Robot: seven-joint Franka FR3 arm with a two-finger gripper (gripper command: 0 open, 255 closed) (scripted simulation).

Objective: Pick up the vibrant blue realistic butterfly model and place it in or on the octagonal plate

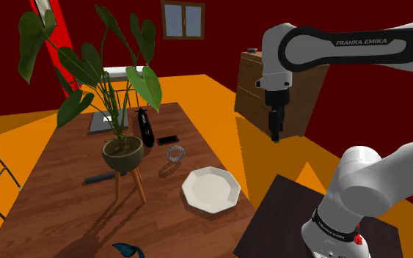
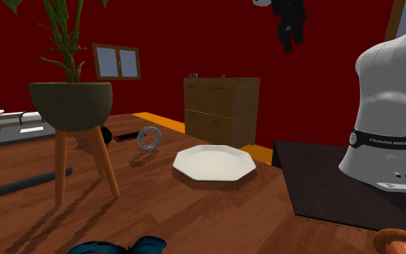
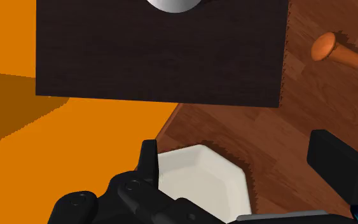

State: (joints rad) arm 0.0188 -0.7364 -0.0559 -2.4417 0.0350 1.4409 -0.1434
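In the shoulder view, a leafy plant [image 1: 109, 66] in a dark pot [image 1: 122, 151] on three wooden legs stands on the left half of the wooden worktop [image 1: 58, 198]. The blue butterfly [image 1: 128, 251] lies at the worktop's near edge, cut off by the picture's bottom edge. It is below the pot and well apart from the plate. Right of the pot are a tall black object [image 1: 145, 126], a dark phone [image 1: 168, 139] and a small silvery ring [image 1: 175, 153]. Further right, the white octagonal plate [image 1: 210, 189] sits near the worktop's right edge. Right again, the white arm [image 1: 344, 44] holds the jaws high, pointing down. In the wrist view they stand apart, released and grasping nothing, with the plate far beneath them. Behind them a wooden dresser [image 1: 260, 88] stands against the dark red wall [image 1: 227, 29], and the dark stand [image 1: 285, 212] fills the lower right.
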